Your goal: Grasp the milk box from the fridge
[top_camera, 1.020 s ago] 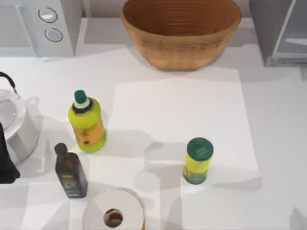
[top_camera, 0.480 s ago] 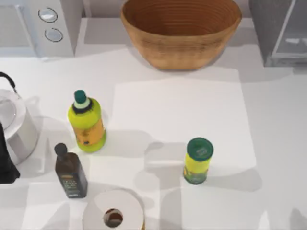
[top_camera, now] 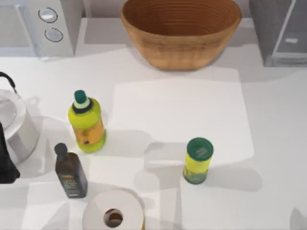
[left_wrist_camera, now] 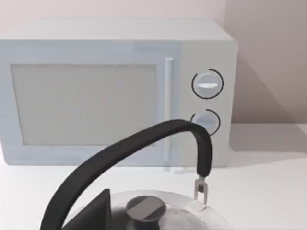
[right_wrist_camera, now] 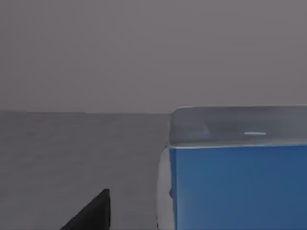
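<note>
The milk box [right_wrist_camera: 240, 187] looms close in the right wrist view: a bright blue face, a whitish edge and a pale glassy strip above it. Dull grey walls of the fridge [right_wrist_camera: 96, 62] lie around and behind it. One dark finger [right_wrist_camera: 91, 213] of my right gripper pokes in beside the box, with a gap between them. From above, the fridge [top_camera: 268, 28] stands at the table's far right corner, dark grey with a pale glassy panel [top_camera: 295, 28]. My left arm [top_camera: 5, 163] rests at the table's left edge, over a kettle [left_wrist_camera: 158, 215].
A green-lidded yellow can [top_camera: 198, 160] stands mid-table. A yellow bottle [top_camera: 86, 122], a dark bottle [top_camera: 70, 172] and a paper roll [top_camera: 113, 215] sit at the front left. A wicker basket [top_camera: 181, 28] is at the back, and a light-grey microwave [top_camera: 41, 24] at the back left.
The shadow on the table at the front right has shifted, and the pale streak in the fridge's panel has shrunk. Nothing on the table has moved. The left arm stays still.
</note>
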